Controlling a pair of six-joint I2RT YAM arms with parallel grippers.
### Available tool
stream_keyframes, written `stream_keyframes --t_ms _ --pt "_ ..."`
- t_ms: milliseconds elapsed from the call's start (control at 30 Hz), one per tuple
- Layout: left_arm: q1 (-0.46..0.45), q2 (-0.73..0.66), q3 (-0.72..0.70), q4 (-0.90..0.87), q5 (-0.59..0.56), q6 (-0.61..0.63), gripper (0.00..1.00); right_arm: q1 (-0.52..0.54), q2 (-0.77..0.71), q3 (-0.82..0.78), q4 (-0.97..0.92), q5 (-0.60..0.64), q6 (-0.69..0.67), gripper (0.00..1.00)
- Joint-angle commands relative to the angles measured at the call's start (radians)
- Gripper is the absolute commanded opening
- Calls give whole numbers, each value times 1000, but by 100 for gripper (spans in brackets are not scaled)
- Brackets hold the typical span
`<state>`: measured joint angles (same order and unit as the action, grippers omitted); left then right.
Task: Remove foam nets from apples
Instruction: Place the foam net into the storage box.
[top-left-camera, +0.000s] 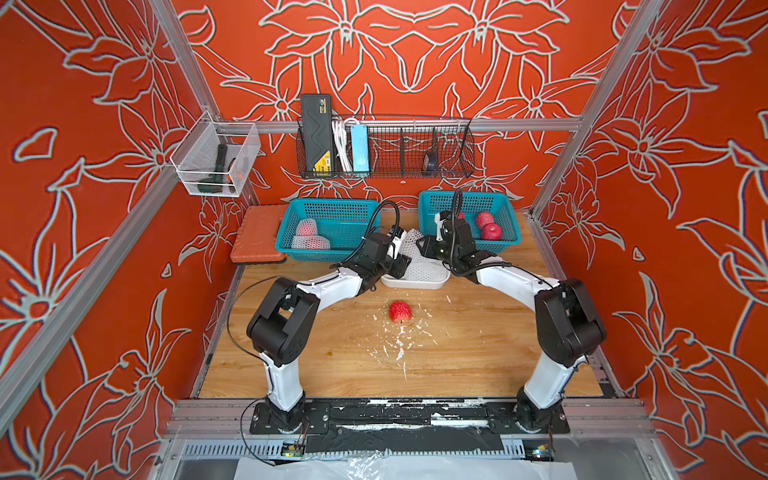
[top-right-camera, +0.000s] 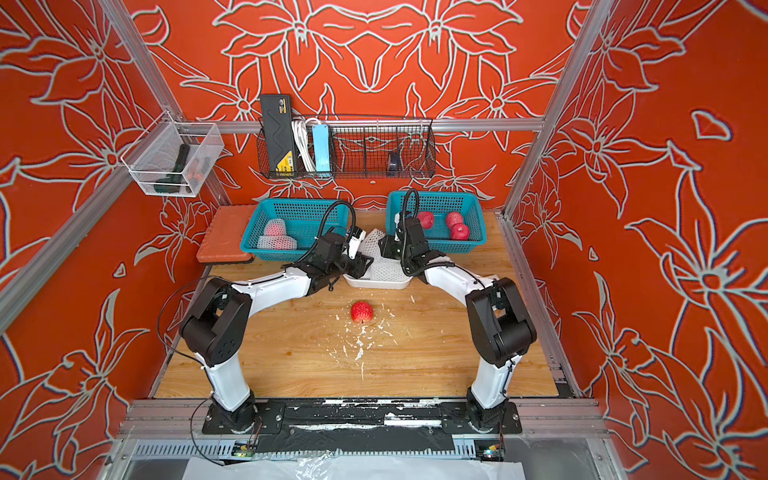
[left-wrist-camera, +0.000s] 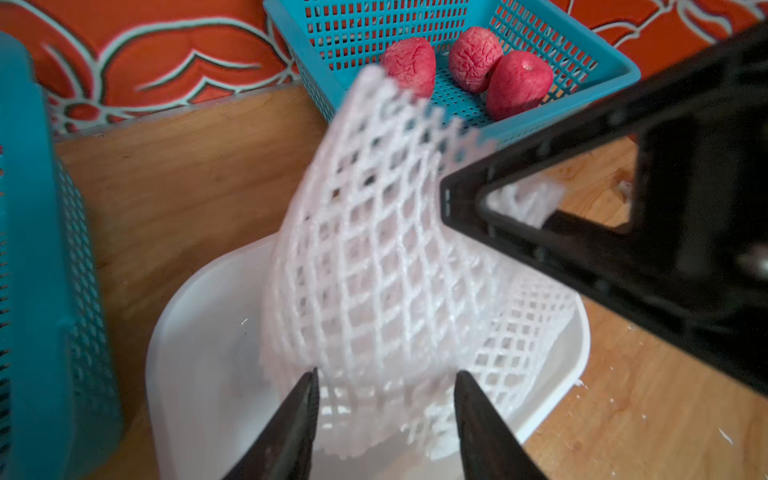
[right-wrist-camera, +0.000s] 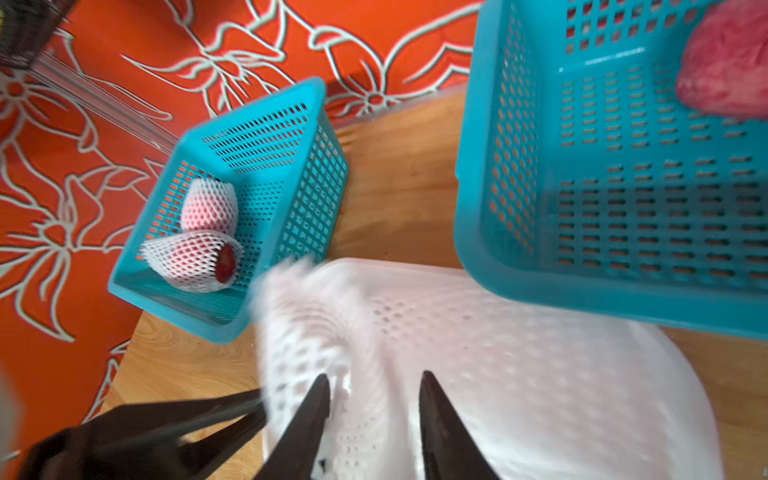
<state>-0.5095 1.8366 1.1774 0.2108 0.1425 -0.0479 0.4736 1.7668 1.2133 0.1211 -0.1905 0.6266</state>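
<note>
A loose foam net stands up out of the white tray between my two grippers; more flattened nets lie in the tray. My left gripper is open, its tips either side of the net's lower edge. My right gripper is also open, with blurred net between its jaws. One bare apple lies on the table in front of the tray. Two netted apples lie in the left teal basket. Three bare apples lie in the right teal basket.
White foam crumbs are scattered on the wooden table in front of the bare apple. An orange pad lies left of the left basket. A black wire rack and a clear bin hang on the frame behind.
</note>
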Motion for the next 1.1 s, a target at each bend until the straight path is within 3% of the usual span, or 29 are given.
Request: stream_keyframes --t_ms 0,233,667,900,1067 --pt "3 13 30 -14 -10 14 49 4 0 -9 -3 1 -13 37" --pt "6 -33 -15 10 -11 25 49 5 -31 -30 -9 -9 -3 39" --pt "17 -141 -59 -46 -13 44 51 3 -300 -93 -113 68 -51 57" --pt "26 -309 -197 -18 -50 22 52 3 -299 -135 -71 14 -60 48" --pt "42 -343 -199 -46 -64 35 52 3 -207 -118 -54 -18 -80 40"
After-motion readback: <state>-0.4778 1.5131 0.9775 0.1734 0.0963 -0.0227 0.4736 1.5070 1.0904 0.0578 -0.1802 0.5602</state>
